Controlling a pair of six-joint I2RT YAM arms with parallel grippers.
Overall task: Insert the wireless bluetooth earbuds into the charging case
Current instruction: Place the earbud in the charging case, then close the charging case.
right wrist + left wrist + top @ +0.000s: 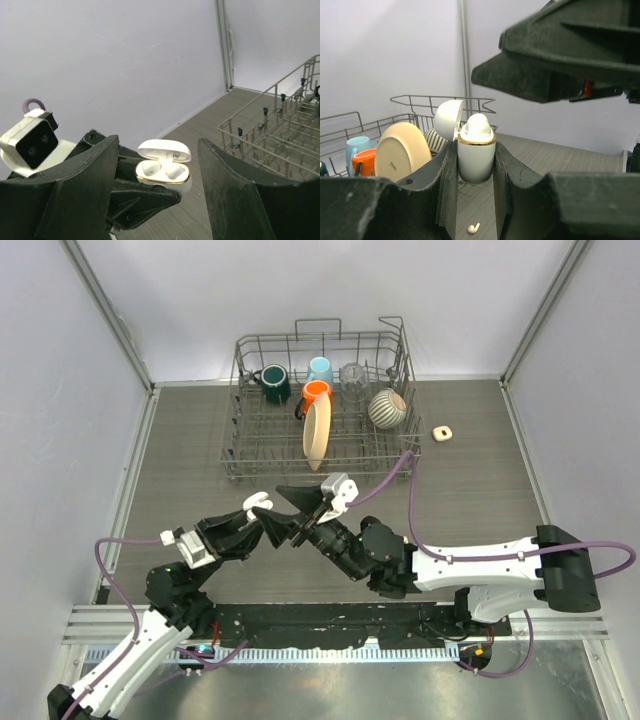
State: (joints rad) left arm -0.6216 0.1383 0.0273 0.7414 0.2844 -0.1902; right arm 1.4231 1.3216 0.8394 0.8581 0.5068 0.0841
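- The bench (480,490) carries a wire dish rack (236,410) at its far side, loaded with mugs and a plate and well apart from my work.
- My left gripper (475,175) is clamped on the charging case (476,160), one finger on each side wall. It holds the case upright above the bench with the hinged lid (447,119) tipped back.
- My right gripper (157,142) has its fingers spread wide with nothing between them — empty, just beside the case, with the tips pointing toward it.
- The relation that matters: from my right wrist the case sits straight ahead, centred between the spread fingers and a little lower, its open mouth facing up at me.
- A beige twin case (442,432) lies alone on the bench, right of the rack.
- Two earbuds (172,171) show white inside the gold rim. From the left wrist one bulges above that rim, so I judge it may not be fully seated.
- A loose earbud (473,228) lies flat on the bench directly below my left fingers, its long axis roughly across that view. My right arm is free and near — I judge it should go down for this one.
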